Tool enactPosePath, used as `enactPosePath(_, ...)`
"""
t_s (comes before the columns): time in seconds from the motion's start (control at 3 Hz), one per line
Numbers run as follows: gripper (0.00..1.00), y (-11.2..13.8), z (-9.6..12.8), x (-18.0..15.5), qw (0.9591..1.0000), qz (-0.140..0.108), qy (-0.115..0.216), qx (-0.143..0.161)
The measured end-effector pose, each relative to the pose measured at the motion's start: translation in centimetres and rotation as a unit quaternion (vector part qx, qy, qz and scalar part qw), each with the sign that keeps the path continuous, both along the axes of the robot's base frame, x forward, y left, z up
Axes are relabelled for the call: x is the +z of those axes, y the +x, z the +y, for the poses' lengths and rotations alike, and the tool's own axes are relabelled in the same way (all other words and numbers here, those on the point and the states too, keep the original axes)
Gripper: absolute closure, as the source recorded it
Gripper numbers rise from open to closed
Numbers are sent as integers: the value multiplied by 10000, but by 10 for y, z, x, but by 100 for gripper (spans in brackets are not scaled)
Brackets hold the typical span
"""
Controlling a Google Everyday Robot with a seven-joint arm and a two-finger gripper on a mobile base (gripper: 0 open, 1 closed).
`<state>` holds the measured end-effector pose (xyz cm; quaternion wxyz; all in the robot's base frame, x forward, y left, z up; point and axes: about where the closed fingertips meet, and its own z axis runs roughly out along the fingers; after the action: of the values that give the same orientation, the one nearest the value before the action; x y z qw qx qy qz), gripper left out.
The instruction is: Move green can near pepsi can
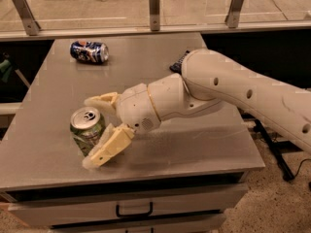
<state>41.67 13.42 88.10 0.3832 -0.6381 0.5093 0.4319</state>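
Observation:
The green can (87, 129) stands upright near the front left of the grey table (194, 144), silver top and pull tab showing. My gripper (95, 130) is open, with one cream finger (101, 101) behind the can and the other finger (109, 147) in front of it, so the can sits between them. The pepsi can (89, 51), dark blue with red and white marks, lies on its side at the table's far left corner, well away from the green can.
A flat dark packet (179, 62) lies at the back right of the table, mostly hidden behind my white arm (233, 89). A glass railing with metal posts (154, 8) runs behind the table. A drawer with a black handle (133, 210) is under the front edge.

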Motion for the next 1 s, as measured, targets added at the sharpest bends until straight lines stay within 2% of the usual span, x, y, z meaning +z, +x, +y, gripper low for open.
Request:
enactPosePath(0.33,42,-1,-1,-3,10000,40,45,-65)
enactPosePath(0.67,65,10,-18,3,9995,-56,49,-303)
enactPosePath(1.0,87,33,-59,24,9962,-339,46,-800)
